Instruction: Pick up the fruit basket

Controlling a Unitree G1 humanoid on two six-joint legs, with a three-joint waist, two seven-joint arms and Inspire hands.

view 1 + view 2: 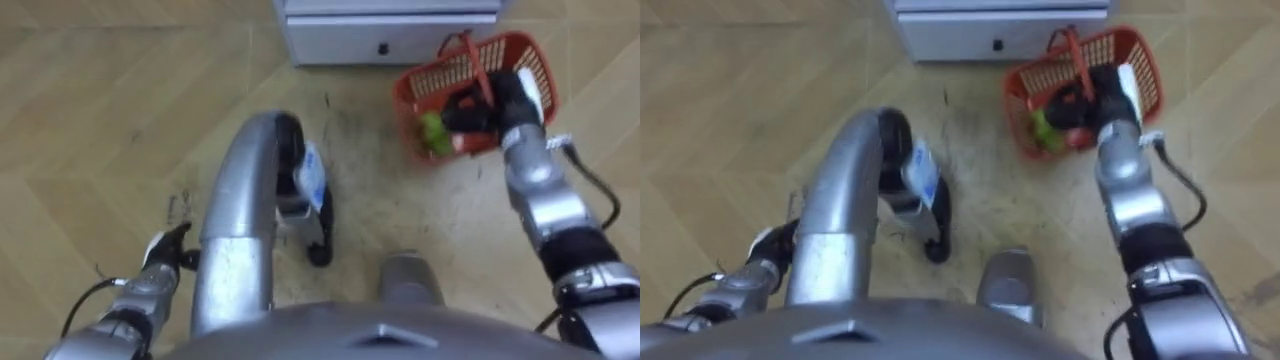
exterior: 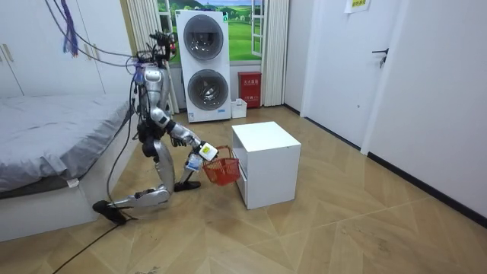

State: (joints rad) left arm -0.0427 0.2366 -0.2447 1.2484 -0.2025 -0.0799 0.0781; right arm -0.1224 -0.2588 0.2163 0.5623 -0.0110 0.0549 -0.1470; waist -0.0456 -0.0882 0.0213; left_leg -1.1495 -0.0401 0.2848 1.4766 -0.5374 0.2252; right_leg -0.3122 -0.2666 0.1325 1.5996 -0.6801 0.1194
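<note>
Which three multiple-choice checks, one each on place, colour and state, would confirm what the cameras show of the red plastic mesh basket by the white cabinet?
1. Where is the red plastic mesh basket?
A) on the grey bed
B) held above the wooden floor beside the white cabinet
C) on top of the cabinet

2. What colour is the round fruit in it?
A) green
B) blue
C) purple

3. How is the robot posed?
A) standing upright
B) kneeling low, one leg back along the floor
C) lying flat

Answers:
1 B: the basket hangs from the right hand next to the cabinet.
2 A: a green fruit shows inside the basket.
3 B: the room view shows the robot kneeling, with its right hand at the basket.
</note>
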